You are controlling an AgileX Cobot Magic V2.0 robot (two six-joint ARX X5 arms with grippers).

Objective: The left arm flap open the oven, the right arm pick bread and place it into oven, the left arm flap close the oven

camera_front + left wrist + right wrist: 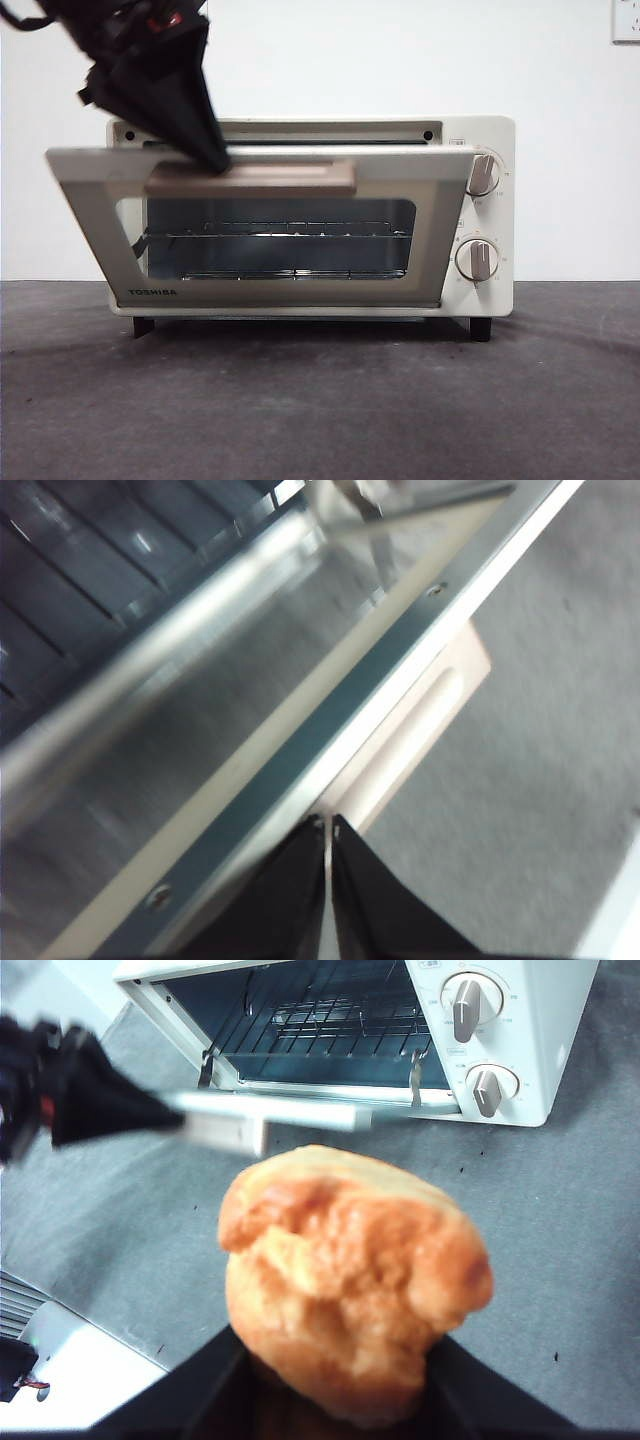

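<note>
1. Door [260, 290] of the oven [495, 215] hangs part-way down, tilted out from the top, with the rack [280, 235] visible through the glass.
2. Left gripper [215, 158] comes in from the upper left of the front view, its wedge tip resting on the top edge of the door just by the handle [250, 178]. The left wrist view shows its jaws pressed together, pinching nothing, at the door's edge with the handle [420, 715] just past it.
3. Right gripper [335, 1400] is out of the front view. Its own camera shows it pinching the bread [350, 1280] from below, held above the counter [560, 1220] in front of the oven [540, 1050] and well apart from it. The bread is not yet inside.
4. Judged step: opening the door, about half done.
5. Risks from here:
   - The closed tip only rests on a smooth edge, so it may slide off and let the door spring back or drop hard.
   - Pushing down off-centre, near one end of the handle, could tip or shift the light oven on the counter.
   - If the right arm moves in before the door lies flat, the bread may strike the door edge or the left arm.
   - The bread is soft and lumpy, so a hard pinch could crush it and a loose one could drop it.
</note>
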